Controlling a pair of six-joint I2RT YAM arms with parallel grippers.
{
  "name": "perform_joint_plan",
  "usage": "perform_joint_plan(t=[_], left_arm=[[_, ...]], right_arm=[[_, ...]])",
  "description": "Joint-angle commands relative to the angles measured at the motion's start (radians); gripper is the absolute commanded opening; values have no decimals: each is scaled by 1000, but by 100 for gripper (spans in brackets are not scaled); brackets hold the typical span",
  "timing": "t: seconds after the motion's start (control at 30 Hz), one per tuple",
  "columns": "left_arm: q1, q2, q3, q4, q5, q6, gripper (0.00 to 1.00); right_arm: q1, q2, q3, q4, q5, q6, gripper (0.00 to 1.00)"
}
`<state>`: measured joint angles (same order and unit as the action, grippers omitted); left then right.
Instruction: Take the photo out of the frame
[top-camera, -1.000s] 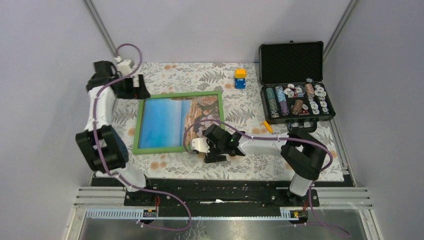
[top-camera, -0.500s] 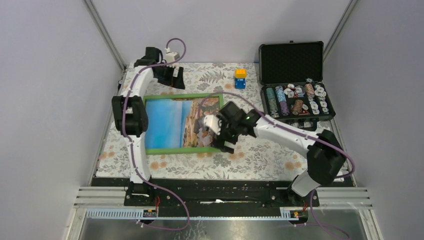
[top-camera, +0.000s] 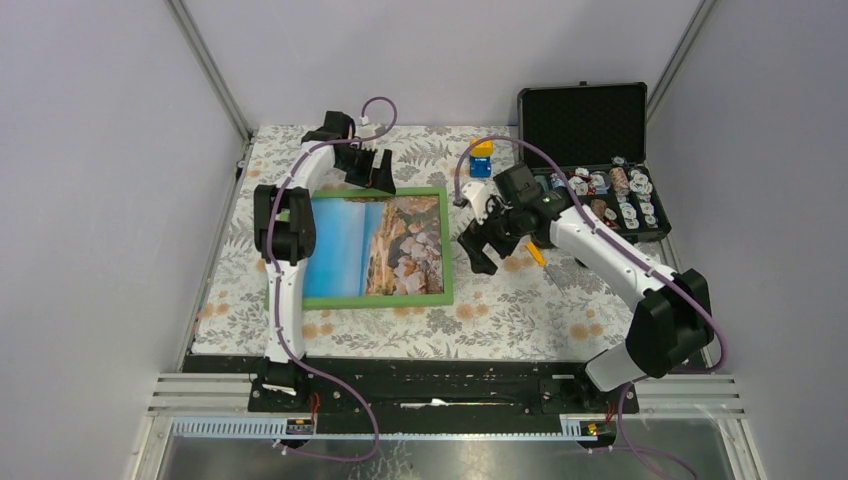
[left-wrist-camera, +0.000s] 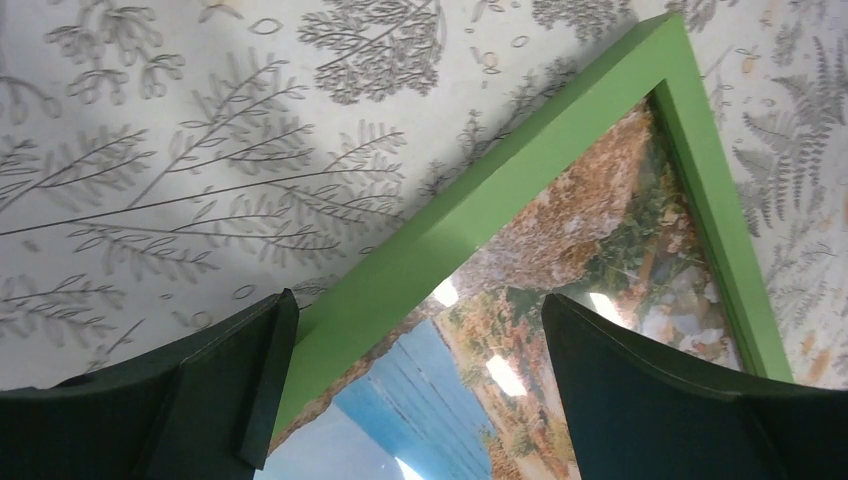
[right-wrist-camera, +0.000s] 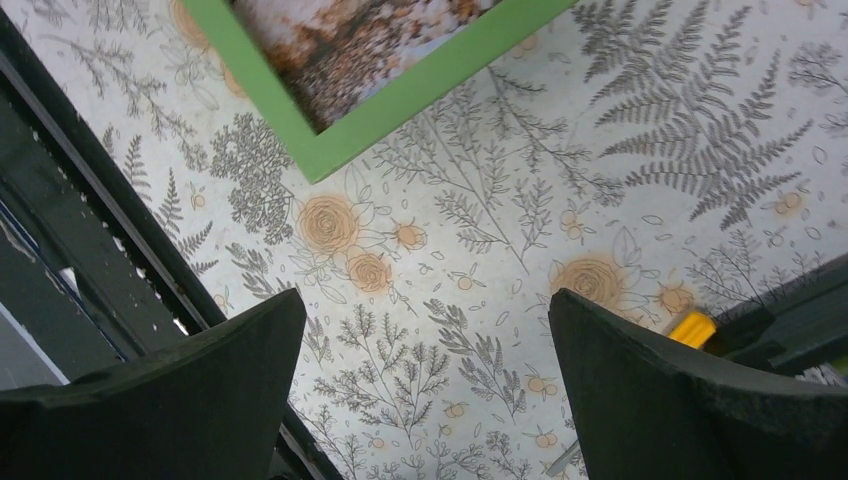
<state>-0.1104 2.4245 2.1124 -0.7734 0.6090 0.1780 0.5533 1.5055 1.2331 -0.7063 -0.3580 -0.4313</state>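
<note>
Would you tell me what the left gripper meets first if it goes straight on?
Most likely the frame, on its green far border; the left gripper hangs open above it, depth unclear.

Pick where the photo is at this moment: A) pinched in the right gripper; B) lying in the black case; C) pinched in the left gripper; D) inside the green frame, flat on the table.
D: the photo lies within the frame, and the left gripper and right gripper both stand open, holding nothing.
</note>
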Motion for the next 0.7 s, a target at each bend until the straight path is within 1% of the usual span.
perform_joint_plan(t=[0.0,0.2,0.33,0.4,0.47,0.53,0.6,0.67], left_arm=[[-27,8,-20,-15,113,-24,99],[-100,-27,-138,-107,103,88,96],[-154,-64,-199,-147,56,170,94],[-160,-86,-196,-139,34,161,94],[-151,-113,-158,-133,20,138,94],[-129,-180,-141,-87,18,95,94],[-87,-290,-181,0,31,50,96],[-46,-402,-228,37,35,49,97]], right_arm=[[-45,2,69,-21,-62,58,100],[-88,44,113,-21,-105,99,100],[-115,102,157,-22,-105,99,100],[-121,139,191,-22,-105,99,100],[-123,183,233,-22,-105,99,100],[-122,239,289,-21,-156,127,100],[-123,305,354,-22,-173,127,100],[-123,371,423,-28,-183,131,100]])
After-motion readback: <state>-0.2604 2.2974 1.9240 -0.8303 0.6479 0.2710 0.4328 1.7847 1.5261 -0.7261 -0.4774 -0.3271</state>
